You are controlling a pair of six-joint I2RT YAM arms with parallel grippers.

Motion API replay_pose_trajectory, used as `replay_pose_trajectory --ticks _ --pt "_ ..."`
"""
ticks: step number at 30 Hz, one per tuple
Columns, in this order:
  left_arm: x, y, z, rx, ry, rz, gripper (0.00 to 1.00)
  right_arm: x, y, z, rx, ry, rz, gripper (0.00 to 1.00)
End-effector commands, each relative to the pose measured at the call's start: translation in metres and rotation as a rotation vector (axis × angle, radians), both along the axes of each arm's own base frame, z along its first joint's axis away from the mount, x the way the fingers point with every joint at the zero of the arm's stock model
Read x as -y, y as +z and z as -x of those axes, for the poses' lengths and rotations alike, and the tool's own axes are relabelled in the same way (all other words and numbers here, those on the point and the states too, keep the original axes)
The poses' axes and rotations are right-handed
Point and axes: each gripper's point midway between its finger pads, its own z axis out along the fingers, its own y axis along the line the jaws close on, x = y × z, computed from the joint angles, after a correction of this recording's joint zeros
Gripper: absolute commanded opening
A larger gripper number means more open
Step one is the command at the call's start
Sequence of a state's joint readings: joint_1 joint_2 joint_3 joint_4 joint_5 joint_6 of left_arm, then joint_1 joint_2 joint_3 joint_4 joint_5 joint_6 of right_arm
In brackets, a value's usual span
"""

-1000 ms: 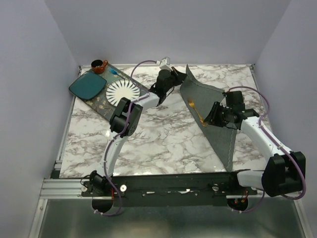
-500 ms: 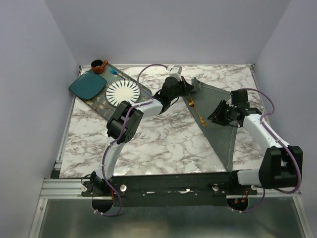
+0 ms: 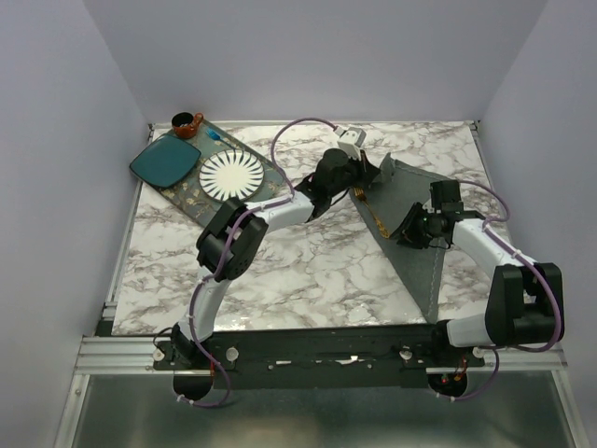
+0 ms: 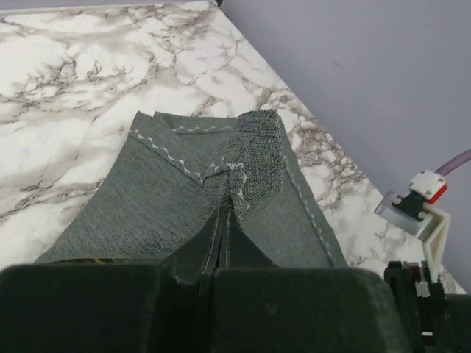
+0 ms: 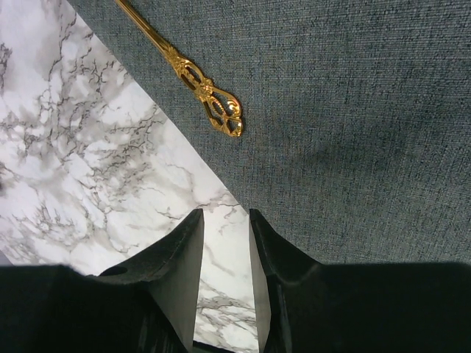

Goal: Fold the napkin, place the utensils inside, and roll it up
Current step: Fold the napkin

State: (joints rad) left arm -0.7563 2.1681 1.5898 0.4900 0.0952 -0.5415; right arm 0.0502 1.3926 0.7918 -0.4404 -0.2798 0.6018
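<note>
From the right wrist alone: ornate gold utensil (image 5: 195, 82) on napkin (image 5: 353, 110)

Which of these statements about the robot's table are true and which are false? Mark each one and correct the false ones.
1. The left end effector pinches a corner of the napkin. True.
2. The right end effector holds the utensil. False: its jaws are empty, and the utensil lies on the napkin.
3. The white plate sits on the napkin. False: it sits on the tray, apart from the napkin.
4. The teal plate sits beside the white plate. True.
</note>
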Motion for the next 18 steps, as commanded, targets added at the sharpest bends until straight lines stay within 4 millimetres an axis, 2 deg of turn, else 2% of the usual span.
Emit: replay_pose_trajectory --ticks 1,10,15,18 --pt "0.000 0.001 0.015 0.016 -0.020 -0.033 0.00 0.003 -0.002 -0.004 0.010 -0.031 -0.013 0.39" --pt "0.017 -0.010 0.040 0.009 -0.049 -0.060 0.00 0.013 -0.019 0.001 -0.038 -0.042 0.007 0.39" --pt "0.024 -0.021 0.052 0.010 -0.047 -0.084 0.00 0.015 -0.020 0.001 -0.037 -0.034 0.015 0.39" --pt "0.025 -0.025 0.058 0.006 -0.048 -0.084 0.00 0.030 -0.019 -0.001 -0.032 -0.069 0.033 0.39"
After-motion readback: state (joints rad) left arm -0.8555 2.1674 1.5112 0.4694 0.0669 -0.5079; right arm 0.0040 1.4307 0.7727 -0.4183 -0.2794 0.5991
